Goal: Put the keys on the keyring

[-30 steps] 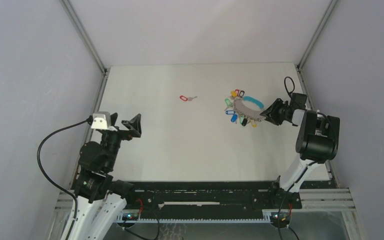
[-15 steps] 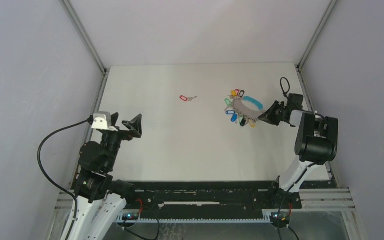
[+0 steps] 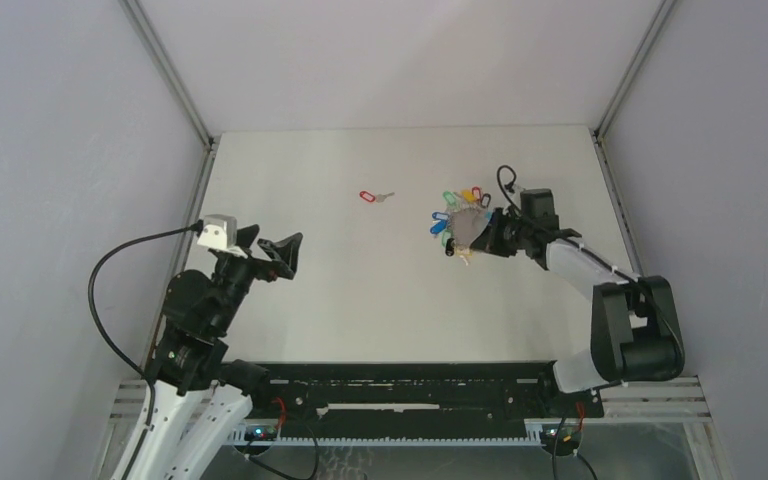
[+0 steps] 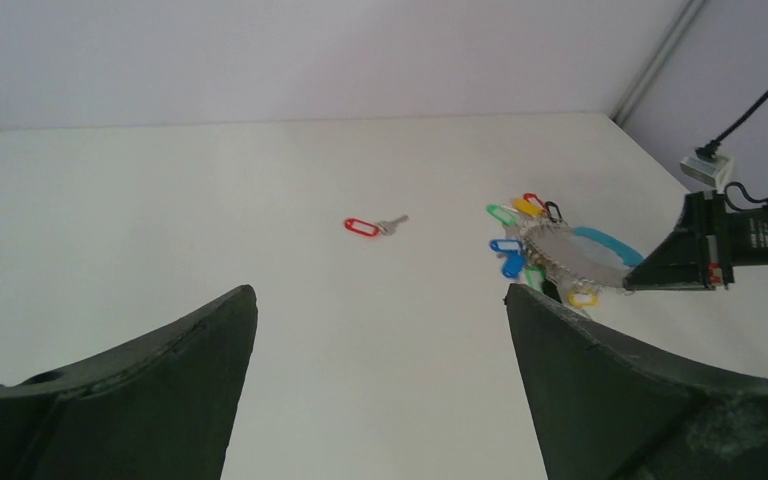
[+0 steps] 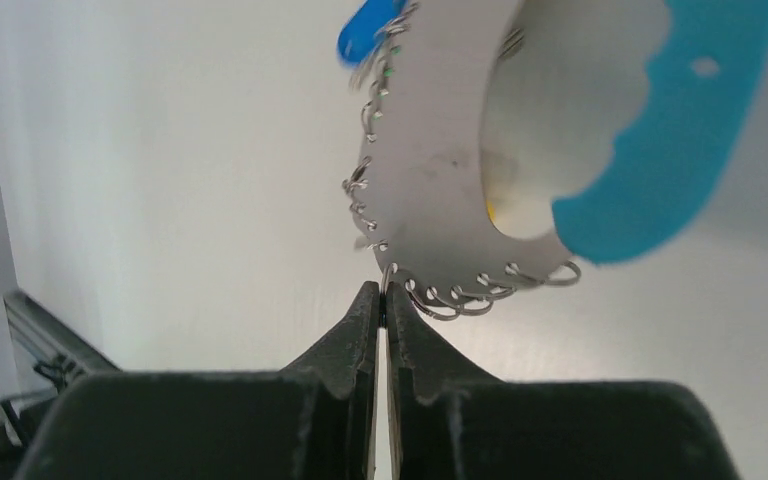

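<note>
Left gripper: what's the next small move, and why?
Probably reach the left gripper forward and down over the red-tagged key: it lies alone on the table, the jaws are open and empty, and the right gripper pinches the keyring at its rim.

Red tag on silver key [image 3: 375, 196]. Light-blue band and grey plate on keyring [image 3: 465, 228], rimmed with green, blue, yellow, red and black tags. Plain white desk [image 3: 360, 300]. Matte black fingers [image 5: 355, 345].

Top overhead, far; left wrist low; right wrist close-up; sharing keyring [image 3: 468, 228].
</note>
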